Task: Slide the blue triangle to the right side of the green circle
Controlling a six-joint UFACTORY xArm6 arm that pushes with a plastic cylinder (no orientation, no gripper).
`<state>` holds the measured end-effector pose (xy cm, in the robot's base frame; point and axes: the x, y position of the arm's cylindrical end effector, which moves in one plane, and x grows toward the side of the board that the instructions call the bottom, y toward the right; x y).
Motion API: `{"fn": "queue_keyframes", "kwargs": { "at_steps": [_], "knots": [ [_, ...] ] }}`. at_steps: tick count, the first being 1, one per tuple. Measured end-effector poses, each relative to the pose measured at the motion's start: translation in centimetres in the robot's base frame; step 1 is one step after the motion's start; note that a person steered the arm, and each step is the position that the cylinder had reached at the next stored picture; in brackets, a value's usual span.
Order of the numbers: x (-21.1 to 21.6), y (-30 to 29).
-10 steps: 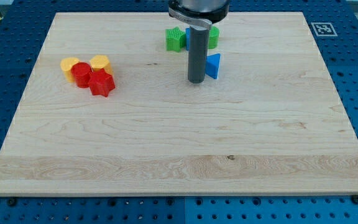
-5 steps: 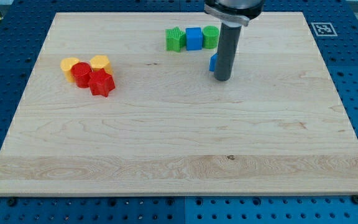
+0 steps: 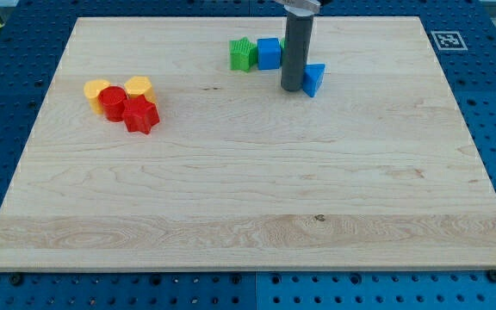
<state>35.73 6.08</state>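
The blue triangle (image 3: pixel 314 79) lies near the view's top, right of centre. My tip (image 3: pixel 295 89) rests on the board right against the triangle's left side. The rod rises straight up from it and covers the green circle, which sits just above and left of the triangle; I cannot make out more than a hint of green at the rod's left edge. The triangle is lower than the row of blocks and slightly to the right of it.
A green ridged block (image 3: pixel 242 54) and a blue square (image 3: pixel 269 53) stand in a row left of the rod. At the view's left, two yellow blocks (image 3: pixel 97 89) (image 3: pixel 138 86), a red circle (image 3: pixel 113 102) and a red star (image 3: pixel 141 114) cluster together.
The rod swung from the triangle's left to in front of it, then back up to its left. The blue triangle has shifted right and slightly towards the view's top.
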Motion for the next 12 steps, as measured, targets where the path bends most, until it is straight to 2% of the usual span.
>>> {"fn": "queue_keyframes", "kwargs": {
  "at_steps": [1,2,5,6,8,9,12],
  "knots": [
    [0.0,0.3],
    [2.4,0.3],
    [2.0,4.6],
    [1.5,4.9],
    [5.1,2.9],
    [5.5,2.7],
    [3.1,4.8]
  ]
}}
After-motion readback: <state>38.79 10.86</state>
